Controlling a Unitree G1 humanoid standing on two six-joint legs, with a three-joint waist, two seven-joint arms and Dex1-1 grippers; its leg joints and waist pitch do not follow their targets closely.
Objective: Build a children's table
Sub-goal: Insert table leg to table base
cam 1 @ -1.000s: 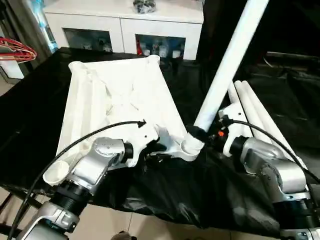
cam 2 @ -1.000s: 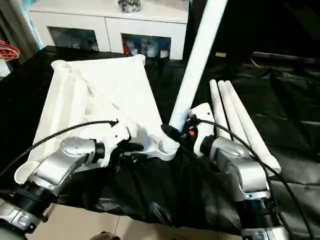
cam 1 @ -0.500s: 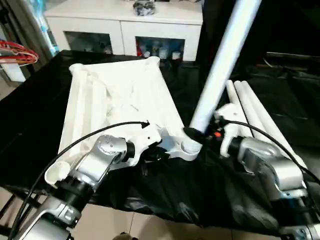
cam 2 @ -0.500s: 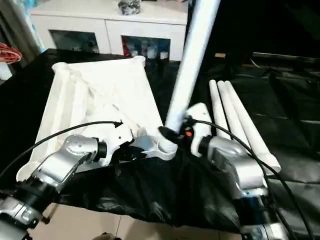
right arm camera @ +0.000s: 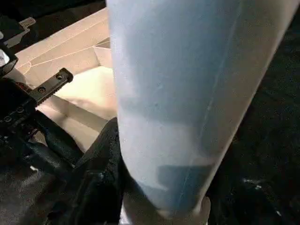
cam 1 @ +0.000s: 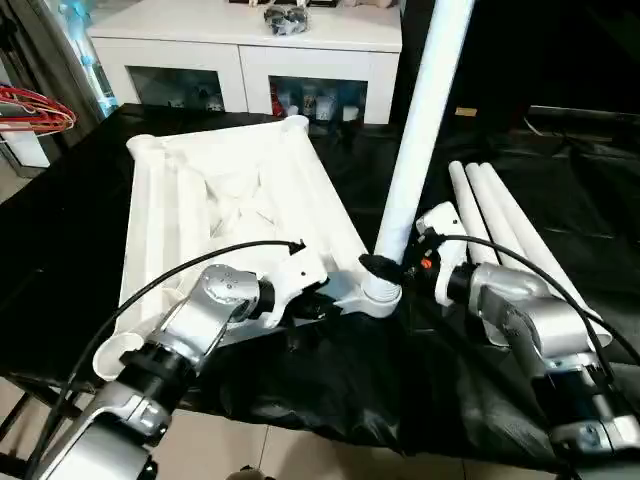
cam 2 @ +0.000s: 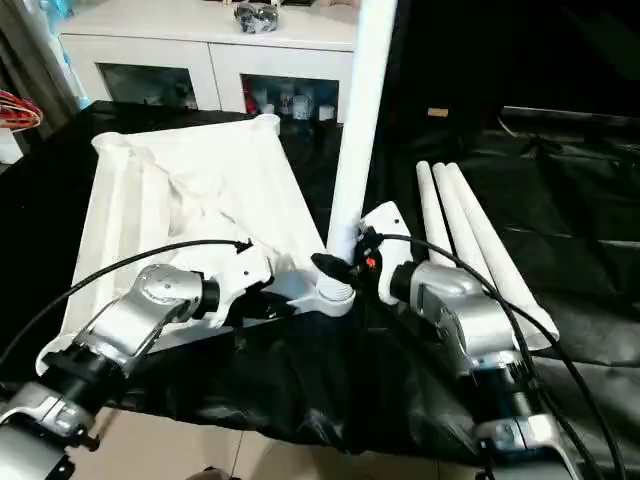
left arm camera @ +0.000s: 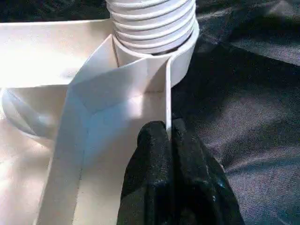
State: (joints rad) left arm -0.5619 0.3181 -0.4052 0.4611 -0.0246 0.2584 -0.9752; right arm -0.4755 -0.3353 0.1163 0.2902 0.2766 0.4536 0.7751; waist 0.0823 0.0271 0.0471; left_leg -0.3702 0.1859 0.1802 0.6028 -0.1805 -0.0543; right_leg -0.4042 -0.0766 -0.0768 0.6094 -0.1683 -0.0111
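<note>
Your left gripper [left arm camera: 171, 140] is clenched on the thin rim of the upturned, ribbed white plastic tabletop [cam 1: 240, 200], beside its round corner socket [cam 1: 380, 292]. Your right gripper [cam 1: 385, 268] grasps the smooth tapered leg [cam 1: 420, 130] standing in that socket. Three spare legs [cam 1: 500, 230] lie on glossy black sheeting [cam 1: 400, 380]; a white cabinet [cam 1: 250, 50] stands behind.

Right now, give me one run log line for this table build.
stage: leg into corner socket | left gripper: shut on white plastic tabletop rim | right gripper: holding white tube leg | loose legs: three
</note>
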